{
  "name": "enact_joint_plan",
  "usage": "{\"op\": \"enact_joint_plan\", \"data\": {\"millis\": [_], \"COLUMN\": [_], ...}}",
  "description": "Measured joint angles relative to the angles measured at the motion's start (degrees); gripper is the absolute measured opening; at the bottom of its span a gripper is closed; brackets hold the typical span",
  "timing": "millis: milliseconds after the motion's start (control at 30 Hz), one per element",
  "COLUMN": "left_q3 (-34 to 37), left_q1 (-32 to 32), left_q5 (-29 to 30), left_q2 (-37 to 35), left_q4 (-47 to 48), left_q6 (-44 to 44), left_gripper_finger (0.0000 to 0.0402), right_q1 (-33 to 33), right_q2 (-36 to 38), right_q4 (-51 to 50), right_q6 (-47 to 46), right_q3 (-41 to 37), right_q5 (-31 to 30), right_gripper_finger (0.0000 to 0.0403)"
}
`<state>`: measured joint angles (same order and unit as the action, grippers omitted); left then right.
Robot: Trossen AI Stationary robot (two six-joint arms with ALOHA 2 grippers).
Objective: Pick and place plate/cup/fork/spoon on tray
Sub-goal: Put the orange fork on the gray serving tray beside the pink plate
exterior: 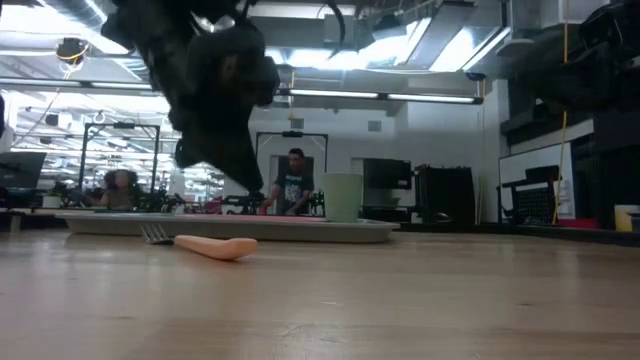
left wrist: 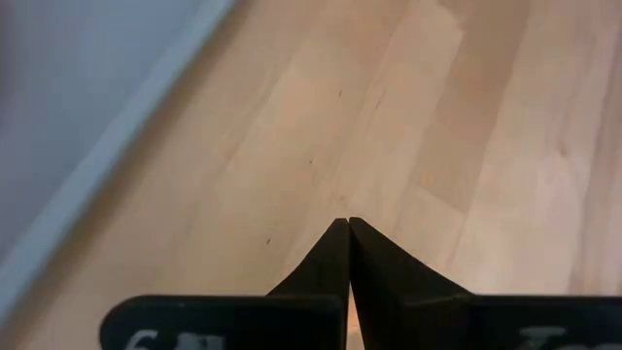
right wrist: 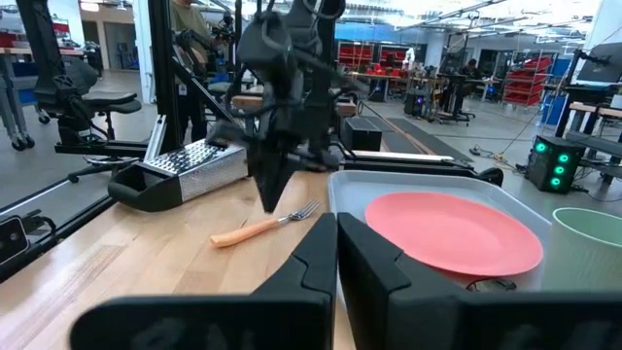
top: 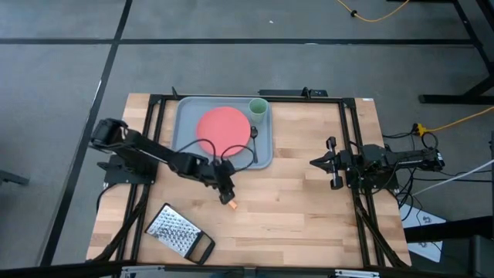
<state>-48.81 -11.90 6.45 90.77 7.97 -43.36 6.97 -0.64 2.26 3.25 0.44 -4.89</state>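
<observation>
My left jaws point(right wrist: 268, 199) are pressed together with nothing between them, hanging just above the fork point(right wrist: 264, 226), which lies flat on the counter point(top: 293, 208) just outside the tray point(top: 185, 116), beyond the long edge nearest my arms' bases. Its tines point toward the tray and its orange handle points away. The plate point(top: 224, 127) and the cup point(top: 258, 107) already sit in the tray, and a dark slim thing beside the plate looks like the spoon point(top: 239, 147), though I cannot be sure of it. So the fork seems to be the last piece.

The risks I see:

- If I come down with the jaws pressed together like this, I will only poke the handle and push it along the counter, perhaps spinning the tines against the tray rim.
- The fork lies low and flat, so the jaws may scrape the wood and close over it without catching it.
- The handle is rounded and may roll or slip out if I pinch it off-centre, and the fork could tip tines-down.
- Carrying it over, a low pass could catch the raised rim, or knock the plate.

My right jaws point(top: 333, 164) wait well away from the tray, nearly closed and holding nothing. The grater point(top: 176, 232) is clear of my path.
</observation>
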Motion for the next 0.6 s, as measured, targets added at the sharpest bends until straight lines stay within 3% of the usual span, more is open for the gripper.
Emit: {"op": "enact_joint_plan", "data": {"millis": [267,600], "left_q3": [-0.1,0.0], "left_q1": [-2.5,-6.2], "left_q5": [0.0,-0.6], "left_q2": [4.8,5.1], "left_q4": [-2.5,0.6], "left_q6": [-1.8,-4.7], "left_gripper_finger": [0.0000,0.0000], "right_q1": [0.0,0.0], "right_q2": [0.0,0.0], "right_q4": [0.0,0.0], "right_q6": [0.1,0.0], "right_q3": [0.0,0.0], "right_q5": [0.0,0.0], "right_gripper_finger": [0.0017,0.0017]}}
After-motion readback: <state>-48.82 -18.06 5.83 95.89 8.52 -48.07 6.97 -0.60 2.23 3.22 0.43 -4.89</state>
